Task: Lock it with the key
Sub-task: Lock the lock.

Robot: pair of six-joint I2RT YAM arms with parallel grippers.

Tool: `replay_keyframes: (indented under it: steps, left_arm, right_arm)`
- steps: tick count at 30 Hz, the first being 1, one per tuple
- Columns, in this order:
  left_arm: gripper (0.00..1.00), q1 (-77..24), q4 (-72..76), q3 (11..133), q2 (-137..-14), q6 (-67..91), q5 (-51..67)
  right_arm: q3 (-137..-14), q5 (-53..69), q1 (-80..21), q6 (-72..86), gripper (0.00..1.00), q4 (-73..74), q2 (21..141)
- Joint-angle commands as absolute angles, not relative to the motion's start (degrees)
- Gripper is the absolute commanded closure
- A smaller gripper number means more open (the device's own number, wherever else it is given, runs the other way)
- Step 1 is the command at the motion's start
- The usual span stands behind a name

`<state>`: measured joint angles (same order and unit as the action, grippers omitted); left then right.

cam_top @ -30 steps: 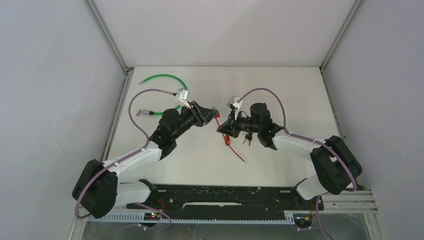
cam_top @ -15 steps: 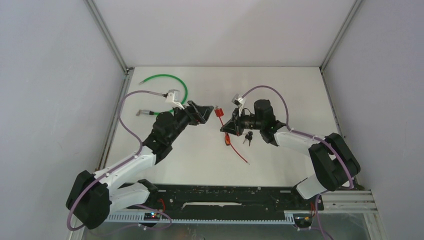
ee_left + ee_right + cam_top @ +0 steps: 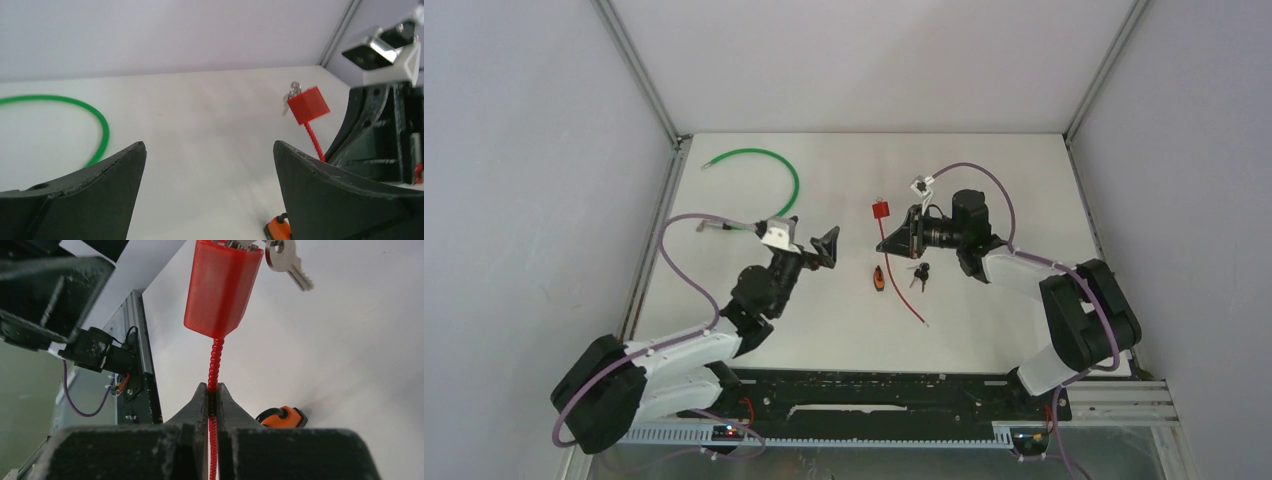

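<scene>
The lock (image 3: pixel 222 287) was a red block on a ribbed cable (image 3: pixel 214 360), key (image 3: pixel 289 264) attached; right claw (image 3: pixel 210 390) pinched the cable, left claw (image 3: pixel 207 150) gaped empty.

The lock (image 3: pixel 222 287) is bright red, and its bumpy cord (image 3: pixel 215 360) is red too. The key (image 3: pixel 286 261) on it is shiny silver. A small tag (image 3: pixel 282 416) is orange and black. The table (image 3: pixel 1014 170) is white. The wire (image 3: pixel 776 165) is green. The left arm (image 3: pixel 684 345) and right arm (image 3: pixel 1024 268) are white and black, with purple cables (image 3: pixel 970 165). The left gripper (image 3: pixel 209 145) and right gripper (image 3: pixel 212 390) are black. The walls (image 3: pixel 524 150) are pale grey.
</scene>
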<state>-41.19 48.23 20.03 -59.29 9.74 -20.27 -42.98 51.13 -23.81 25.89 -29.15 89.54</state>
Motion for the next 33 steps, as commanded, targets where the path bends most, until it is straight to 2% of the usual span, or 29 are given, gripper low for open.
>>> replay_keyframes:
  steps: [1, 8, 11, 21, 25, 29, 31, 33]
  left_arm:
    - [0.00, -47.3, 69.0, 16.7, -64.0, -15.6, -27.9]
    - [0.00, -51.7, 87.8, 9.2, -73.9, -39.6, -15.8]
    - [0.00, -53.0, 91.2, 6.6, -77.4, -50.7, -10.3]
    - [0.00, -59.4, 91.2, 8.7, -82.4, -71.7, -22.5]
    - [0.00, -61.5, 91.2, 10.4, -85.4, -75.3, -25.3]
    - [0.00, -61.7, 91.2, 9.9, -83.2, -75.3, -25.8]
    - [0.00, -61.7, 91.2, 9.6, -82.2, -76.0, -26.3]
    - [0.00, -61.7, 91.3, 9.4, -82.0, -76.8, -26.5]
  right_arm:
    - [-45.0, 56.3, -23.2, 30.9, 1.00, -35.5, 89.9]
    - [-45.0, 64.7, -22.4, 37.4, 1.00, -44.2, 92.0]
    - [-45.0, 68.3, -22.4, 43.3, 1.00, -51.2, 94.1]
    - [-46.7, 75.4, -22.7, 71.2, 1.00, -85.7, 105.1]
    - [-46.8, 74.6, -22.7, 70.0, 1.00, -84.8, 105.4]
    - [-45.7, 73.3, -22.2, 66.8, 1.00, -81.1, 103.6]
    - [-45.4, 71.9, -22.1, 60.5, 1.00, -72.2, 101.5]
    - [-45.3, 68.7, -22.4, 47.5, 1.00, -57.0, 97.8]
